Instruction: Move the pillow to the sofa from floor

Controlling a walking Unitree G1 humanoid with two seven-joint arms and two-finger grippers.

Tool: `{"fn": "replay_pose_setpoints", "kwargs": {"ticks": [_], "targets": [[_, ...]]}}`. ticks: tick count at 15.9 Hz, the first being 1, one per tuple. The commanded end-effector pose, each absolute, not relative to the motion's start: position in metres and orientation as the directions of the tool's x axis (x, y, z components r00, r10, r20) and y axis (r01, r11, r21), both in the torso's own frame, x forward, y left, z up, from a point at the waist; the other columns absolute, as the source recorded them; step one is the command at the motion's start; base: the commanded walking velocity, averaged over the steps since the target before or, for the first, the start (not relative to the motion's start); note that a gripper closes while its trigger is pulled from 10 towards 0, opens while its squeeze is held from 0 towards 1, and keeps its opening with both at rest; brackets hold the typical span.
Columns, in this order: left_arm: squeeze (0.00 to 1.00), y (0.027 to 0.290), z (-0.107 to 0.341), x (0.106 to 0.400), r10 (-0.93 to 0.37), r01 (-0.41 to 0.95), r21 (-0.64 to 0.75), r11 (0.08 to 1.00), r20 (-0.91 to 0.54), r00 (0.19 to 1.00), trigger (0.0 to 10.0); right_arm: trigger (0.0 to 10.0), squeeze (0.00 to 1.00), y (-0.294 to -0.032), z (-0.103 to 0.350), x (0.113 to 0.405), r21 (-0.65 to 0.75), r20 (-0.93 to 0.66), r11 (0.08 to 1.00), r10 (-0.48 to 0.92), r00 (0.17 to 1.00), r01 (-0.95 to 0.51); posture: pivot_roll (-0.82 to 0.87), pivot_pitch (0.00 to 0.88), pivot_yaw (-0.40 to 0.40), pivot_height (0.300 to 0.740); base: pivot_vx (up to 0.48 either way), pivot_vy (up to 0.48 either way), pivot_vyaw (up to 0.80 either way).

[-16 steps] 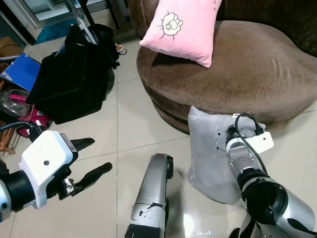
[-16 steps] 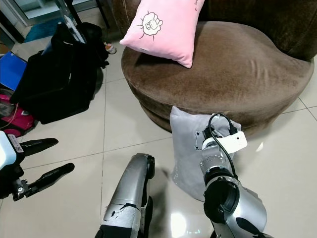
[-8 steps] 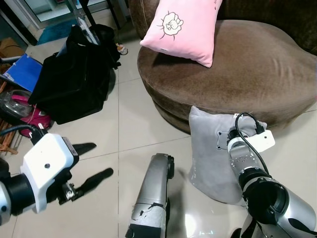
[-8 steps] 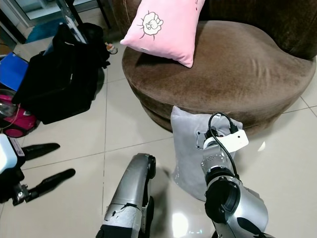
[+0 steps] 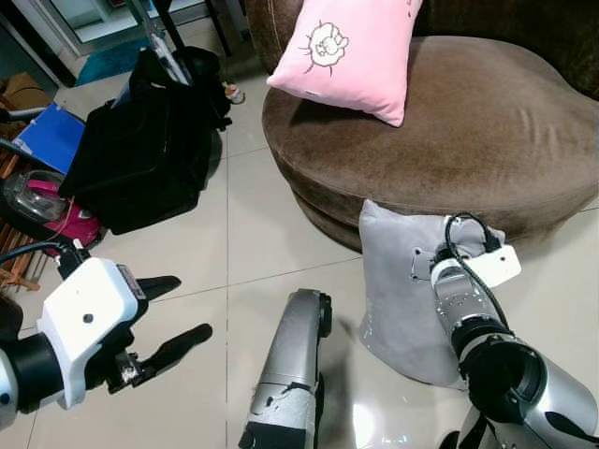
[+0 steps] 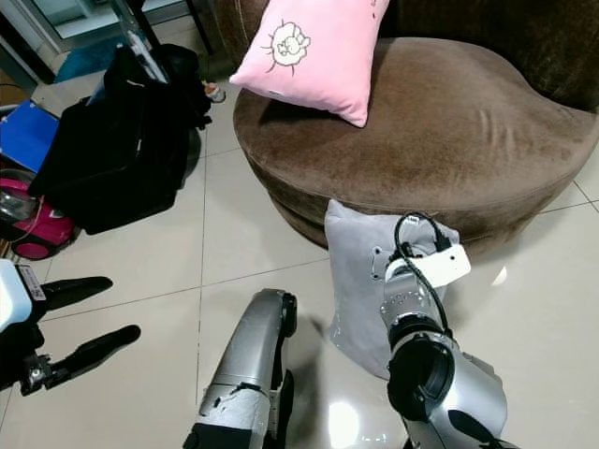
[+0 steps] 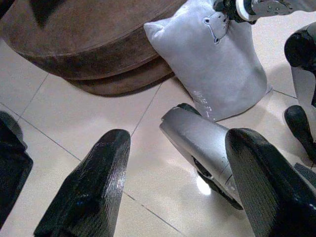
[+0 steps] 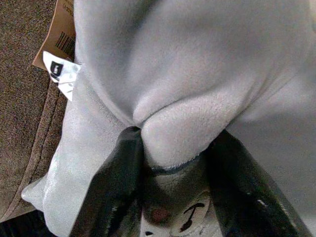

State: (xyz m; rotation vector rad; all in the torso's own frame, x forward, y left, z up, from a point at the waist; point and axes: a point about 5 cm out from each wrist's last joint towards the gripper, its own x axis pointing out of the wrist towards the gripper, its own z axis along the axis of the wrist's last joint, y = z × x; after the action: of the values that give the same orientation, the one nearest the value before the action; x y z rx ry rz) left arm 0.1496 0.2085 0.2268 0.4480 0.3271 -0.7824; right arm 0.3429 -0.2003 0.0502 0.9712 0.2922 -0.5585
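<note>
A grey pillow (image 5: 393,281) stands on the tiled floor, leaning against the front of the round brown sofa (image 5: 487,131). My right gripper (image 8: 174,148) is shut on a pinched fold of the pillow's fabric near its top; a paper tag (image 8: 61,71) hangs beside it. From the head, my right wrist (image 5: 459,299) covers the pillow's right side. My left gripper (image 5: 192,305) hangs open over bare floor at the lower left, well away from the pillow, with nothing between its fingers.
A pink pillow (image 5: 351,51) with a cartoon face lies on the sofa seat's left part. A black bag (image 5: 140,159), a blue folder (image 5: 47,131) and a pink appliance (image 5: 42,201) crowd the floor at the left. My silver leg (image 5: 290,374) is in the foreground.
The camera has shifted slightly. My left gripper has sunk a little and stays open. My right gripper keeps its hold on the grey pillow, which stays on the floor.
</note>
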Motion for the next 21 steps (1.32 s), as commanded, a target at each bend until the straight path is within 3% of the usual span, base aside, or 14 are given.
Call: {"fn": "replay_pose_setpoints", "kwargs": {"ticks": [1, 10, 16, 19, 21], "targets": [[0.0, 0.21, 0.229, 0.147, -0.595, 0.74, 0.267, 0.617, -0.456, 0.662, 10.0, 0.0, 0.0, -0.183, 0.048, 0.345, 0.7, -0.476, 0.475, -0.248, 0.844, 0.534, 0.79, 0.152, 0.254, 0.494, 0.0, 0.0, 0.0], [0.0, 0.214, 0.224, 0.147, -0.579, 0.726, 0.265, 0.635, -0.459, 0.674, 10.0, 0.0, 0.0, -0.184, 0.048, 0.344, 0.71, -0.464, 0.47, -0.247, 0.851, 0.524, 0.73, 0.123, 0.224, 0.494, 0.0, 0.0, 0.0], [0.0, 0.226, 0.174, 0.166, -0.51, 0.625, 0.222, 0.749, -0.41, 0.757, 10.0, 0.0, 0.0, -0.172, 0.043, 0.341, 0.749, -0.422, 0.472, -0.201, 0.884, 0.465, 0.41, 0.012, 0.132, 0.494, 0.0, 0.0, 0.0], [0.0, 0.22, 0.151, 0.194, -0.496, 0.568, 0.196, 0.799, -0.319, 0.807, 10.0, 0.0, 0.0, -0.171, 0.05, 0.345, 0.758, -0.341, 0.533, -0.166, 0.925, 0.375, 0.18, 0.0, 0.123, 0.494, 0.0, 0.0, 0.0], [0.0, 0.21, 0.137, 0.217, -0.496, 0.559, 0.23, 0.796, -0.281, 0.822, 10.0, 0.0, 0.0, -0.172, 0.058, 0.349, 0.724, -0.273, 0.628, -0.119, 0.954, 0.286, 0.08, 0.0, 0.113, 0.494, 0.0, 0.0, 0.0]]}}
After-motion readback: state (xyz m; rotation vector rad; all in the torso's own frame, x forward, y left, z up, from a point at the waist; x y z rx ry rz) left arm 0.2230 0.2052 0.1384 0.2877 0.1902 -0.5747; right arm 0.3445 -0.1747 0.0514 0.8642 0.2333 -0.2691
